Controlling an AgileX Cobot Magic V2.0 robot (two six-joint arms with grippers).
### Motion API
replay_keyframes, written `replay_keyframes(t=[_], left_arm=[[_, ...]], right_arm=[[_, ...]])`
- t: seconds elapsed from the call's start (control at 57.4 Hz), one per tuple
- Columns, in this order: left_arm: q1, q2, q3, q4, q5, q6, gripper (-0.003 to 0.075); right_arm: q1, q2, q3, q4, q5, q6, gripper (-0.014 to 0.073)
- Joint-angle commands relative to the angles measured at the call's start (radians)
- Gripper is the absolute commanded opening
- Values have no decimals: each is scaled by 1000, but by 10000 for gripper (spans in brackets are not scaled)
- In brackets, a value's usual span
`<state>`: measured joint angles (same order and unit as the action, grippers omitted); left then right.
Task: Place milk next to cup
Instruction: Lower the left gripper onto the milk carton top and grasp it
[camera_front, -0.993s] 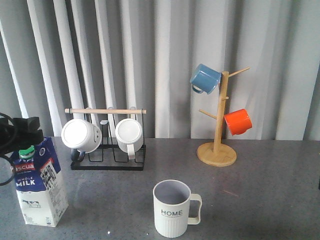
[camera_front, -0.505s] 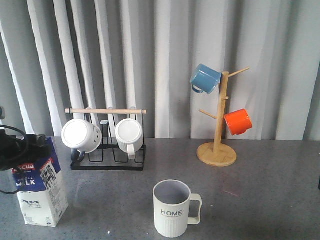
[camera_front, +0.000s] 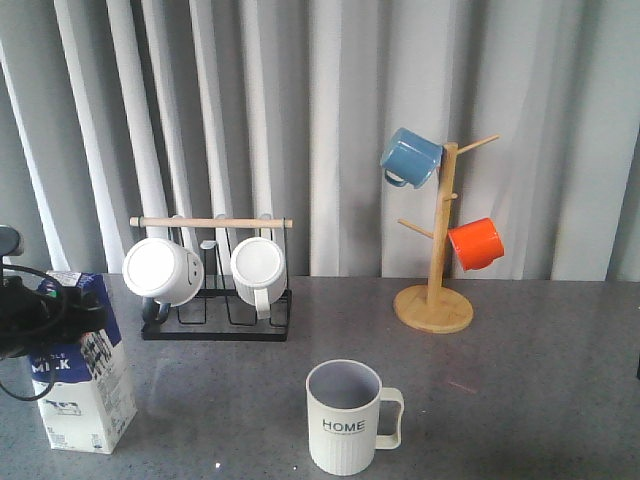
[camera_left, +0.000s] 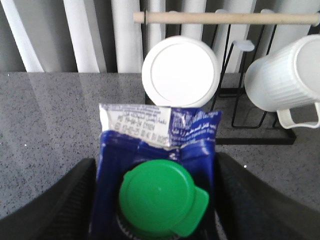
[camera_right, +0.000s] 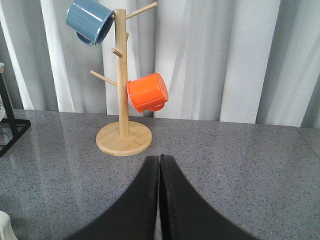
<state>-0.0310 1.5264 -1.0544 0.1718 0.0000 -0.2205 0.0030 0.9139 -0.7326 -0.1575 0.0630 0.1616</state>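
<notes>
The milk (camera_front: 88, 385) stands upright at the front left of the grey table, its blue gable top and green cap (camera_left: 157, 202) filling the left wrist view. My left gripper (camera_front: 45, 312) sits over the carton's top, open, one black finger (camera_left: 80, 192) close along each side of the carton (camera_left: 150, 150). The cup (camera_front: 345, 420), ribbed and marked "HOME", stands at the front centre, well to the right of the milk, handle to the right. My right gripper (camera_right: 160, 159) is shut and empty, high over bare table, and does not show in the front view.
A black wire rack (camera_front: 215, 322) with a wooden bar holds two white mugs (camera_front: 162, 270) just behind the milk. A wooden mug tree (camera_front: 433, 300) at the back right carries a blue mug (camera_front: 410, 157) and an orange mug (camera_front: 476, 243). Grey curtain behind.
My left gripper has come down and forward over the carton's top, now covering its cap and red band in the front view. The milk and the cup have not moved.
</notes>
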Motion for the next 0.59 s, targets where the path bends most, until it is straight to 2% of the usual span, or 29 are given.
replay_keyframes(t=[0.0,0.192,0.575], left_arm=[[-2,-17,-32,-5,-46,-11,460],[-2,-12,-32,-5,-45,-11,436],[-2,-12,-32,-5,-62,-10,176]], right_arm=[[-6,-10,-34,-3,-69,-3,-8],[-6,-10,-34,-3,-69,-3,-8],[-6,-10,-34,-3,-69,-3,-8]])
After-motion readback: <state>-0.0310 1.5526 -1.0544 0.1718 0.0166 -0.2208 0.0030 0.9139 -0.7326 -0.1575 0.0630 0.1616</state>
